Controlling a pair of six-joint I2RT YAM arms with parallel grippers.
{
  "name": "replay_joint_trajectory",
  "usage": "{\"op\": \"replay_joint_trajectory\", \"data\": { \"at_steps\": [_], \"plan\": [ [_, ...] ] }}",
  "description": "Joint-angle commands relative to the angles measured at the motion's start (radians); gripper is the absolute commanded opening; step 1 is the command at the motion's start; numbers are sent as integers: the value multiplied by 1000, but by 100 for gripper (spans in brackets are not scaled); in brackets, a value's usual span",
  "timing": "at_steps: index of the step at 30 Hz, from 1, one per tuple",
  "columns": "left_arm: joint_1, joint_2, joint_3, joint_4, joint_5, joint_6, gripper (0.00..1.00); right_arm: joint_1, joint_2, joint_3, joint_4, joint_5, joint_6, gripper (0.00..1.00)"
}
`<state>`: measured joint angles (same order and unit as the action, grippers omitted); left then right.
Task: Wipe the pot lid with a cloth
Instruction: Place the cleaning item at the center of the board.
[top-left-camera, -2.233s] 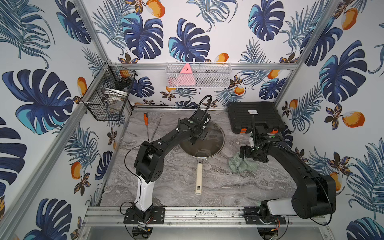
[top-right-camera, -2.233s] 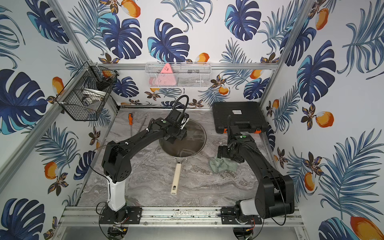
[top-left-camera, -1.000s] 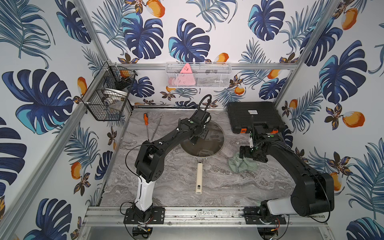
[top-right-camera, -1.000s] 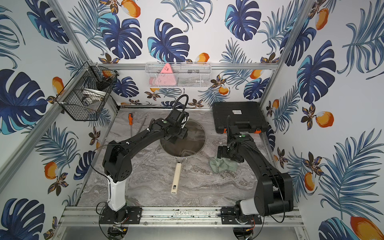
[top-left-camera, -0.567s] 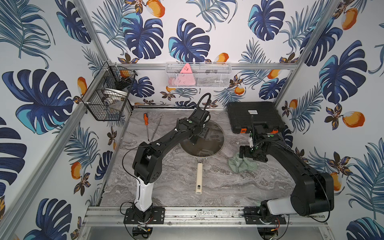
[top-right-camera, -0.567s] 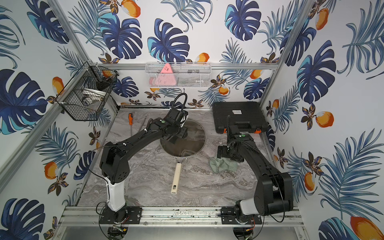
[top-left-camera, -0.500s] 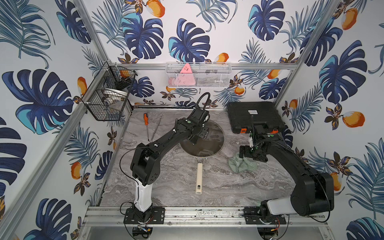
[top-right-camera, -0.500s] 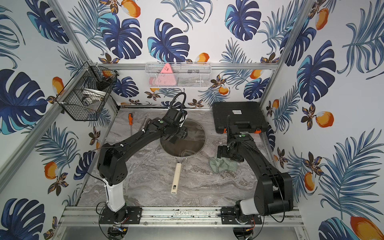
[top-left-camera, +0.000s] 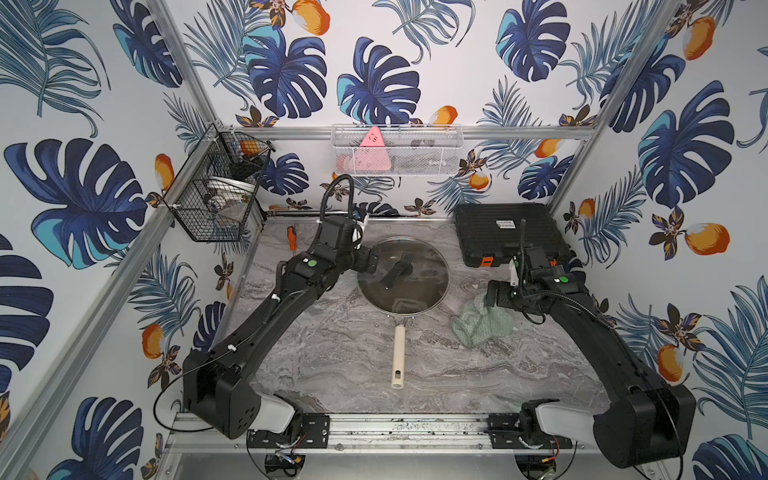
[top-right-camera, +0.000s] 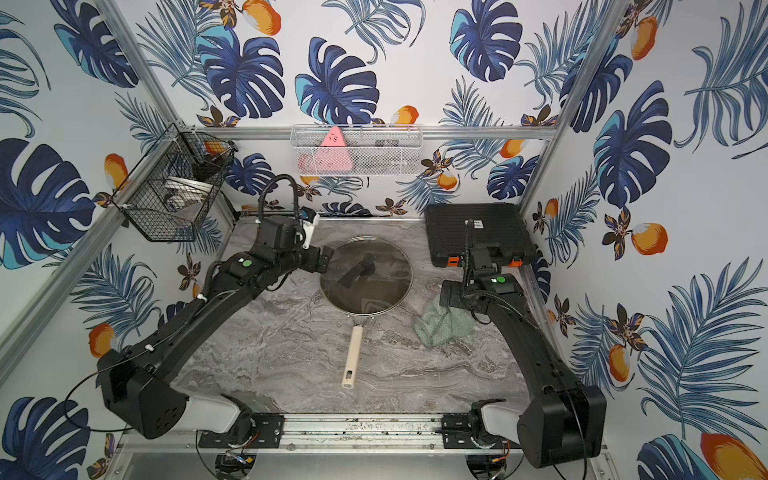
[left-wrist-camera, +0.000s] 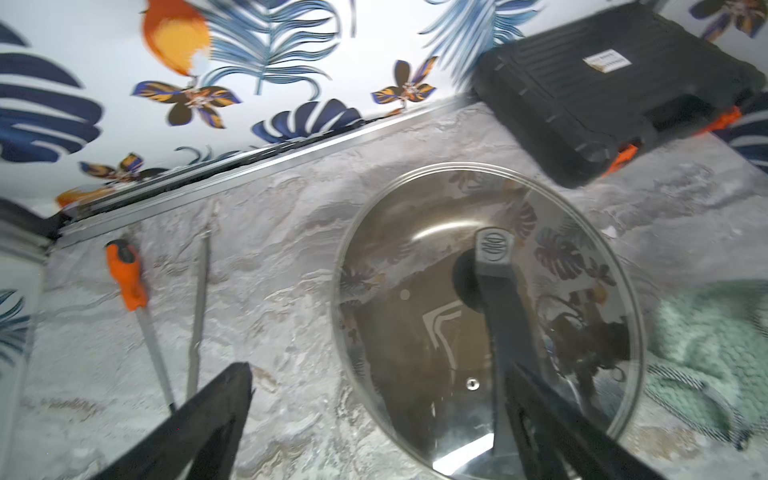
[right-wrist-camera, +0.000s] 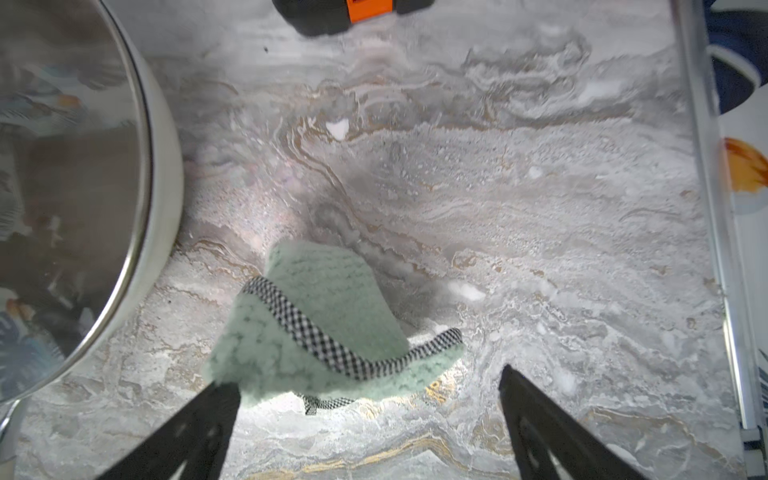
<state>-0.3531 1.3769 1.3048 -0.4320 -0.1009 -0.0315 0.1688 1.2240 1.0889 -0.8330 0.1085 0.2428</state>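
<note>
End effectors, left (left-wrist-camera: 378, 370) and right (right-wrist-camera: 370, 378), agape, empty.

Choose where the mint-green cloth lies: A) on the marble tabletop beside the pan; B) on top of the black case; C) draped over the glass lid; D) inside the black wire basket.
A: the cloth lies crumpled on the tabletop beside the pan, off the pot lid, with the right gripper open just over it.
</note>
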Motion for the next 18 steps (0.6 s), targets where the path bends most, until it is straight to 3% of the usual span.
{"op": "replay_joint_trajectory", "data": {
  "at_steps": [1,8,13,18],
  "plan": [
    [28,-55,-68,113,-5,-23,99,-2,-55,-17,112,47,-6,100],
    [107,-154,-305,323,-5,-132,99,-2,-67,-97,271,129,-84,100],
    [178,-227,-463,464,-9,-200,99,-3,-142,-293,537,151,-101,100],
    [195,-191,-495,478,-17,-208,99,-3,-220,-524,869,193,-122,100]
  ]
}}
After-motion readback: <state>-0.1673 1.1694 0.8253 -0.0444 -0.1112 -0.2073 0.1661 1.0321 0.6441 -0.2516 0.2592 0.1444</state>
